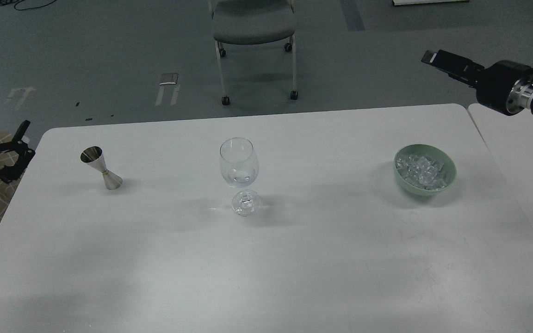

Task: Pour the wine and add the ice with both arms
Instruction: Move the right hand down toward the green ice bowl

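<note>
A white table (pixel 155 259) is seen, with a silver measuring cup (pixel 101 168), a clear glass (pixel 239 164), a pale green bowl (pixel 442 182), whitish ice (pixel 420 169); a grey chair (pixel 252 21) at top.

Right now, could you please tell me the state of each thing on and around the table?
Jigger: upright, untouched, contents not visible.
Wine glass: upright, no ice inside.
Bowl: upright, holding ice.
Ice: heaped in the bowl.
Left gripper: off the table's left edge, holding nothing.
Right gripper: raised beyond the bowl, holding nothing.
</note>
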Motion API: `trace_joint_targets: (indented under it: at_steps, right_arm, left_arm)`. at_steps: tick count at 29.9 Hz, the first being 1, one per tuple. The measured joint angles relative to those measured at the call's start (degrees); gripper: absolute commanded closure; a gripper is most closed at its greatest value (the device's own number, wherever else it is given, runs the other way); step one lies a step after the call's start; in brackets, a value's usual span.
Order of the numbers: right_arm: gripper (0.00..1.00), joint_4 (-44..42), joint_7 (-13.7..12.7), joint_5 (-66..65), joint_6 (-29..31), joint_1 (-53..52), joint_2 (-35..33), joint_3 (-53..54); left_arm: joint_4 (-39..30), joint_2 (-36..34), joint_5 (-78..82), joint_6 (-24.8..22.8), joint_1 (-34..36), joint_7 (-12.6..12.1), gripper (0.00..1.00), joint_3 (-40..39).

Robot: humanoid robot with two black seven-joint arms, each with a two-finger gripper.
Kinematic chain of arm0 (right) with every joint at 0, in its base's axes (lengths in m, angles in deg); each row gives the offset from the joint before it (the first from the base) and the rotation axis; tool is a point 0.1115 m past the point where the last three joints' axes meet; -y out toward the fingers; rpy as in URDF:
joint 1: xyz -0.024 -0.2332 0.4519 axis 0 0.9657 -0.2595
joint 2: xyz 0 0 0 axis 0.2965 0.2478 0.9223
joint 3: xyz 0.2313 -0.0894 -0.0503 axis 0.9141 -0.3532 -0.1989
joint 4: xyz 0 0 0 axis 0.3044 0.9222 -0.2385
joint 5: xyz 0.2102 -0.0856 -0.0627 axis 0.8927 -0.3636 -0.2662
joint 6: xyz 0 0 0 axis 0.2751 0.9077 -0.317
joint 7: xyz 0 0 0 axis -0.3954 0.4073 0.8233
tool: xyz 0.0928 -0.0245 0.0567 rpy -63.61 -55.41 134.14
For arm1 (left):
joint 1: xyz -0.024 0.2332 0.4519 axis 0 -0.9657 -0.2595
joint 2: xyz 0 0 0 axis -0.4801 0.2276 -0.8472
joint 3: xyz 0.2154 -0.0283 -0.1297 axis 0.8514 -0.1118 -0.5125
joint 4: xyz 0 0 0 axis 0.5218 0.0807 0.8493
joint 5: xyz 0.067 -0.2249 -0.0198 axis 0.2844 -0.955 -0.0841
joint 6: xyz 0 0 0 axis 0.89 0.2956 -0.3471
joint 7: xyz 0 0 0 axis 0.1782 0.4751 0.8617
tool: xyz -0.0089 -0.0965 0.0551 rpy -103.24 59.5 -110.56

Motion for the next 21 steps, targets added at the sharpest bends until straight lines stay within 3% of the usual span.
trace_joint_targets:
  at_steps: [8,15,21]
  right_arm:
    - [0.04,-0.74,-0.04,-5.59,-0.35,-4.19,-0.4,-11.09]
    - [0.2,0.6,-0.69,-14.21,-0.44,-4.17,-0.04,-18.78]
    - [0.2,2.49,-1.55,-15.05,-0.47,-3.79,-1.44,-22.43]
  left_arm:
    - [2.34,0.54,-0.09,1.42,3.09,-0.15,0.02,0.02]
    - [2.54,0.74,-0.1,1.44,3.21,-0.17,0.02,0.04]
    - [2.54,1.31,-0.09,1.39,3.11,-0.22,0.02,0.09]
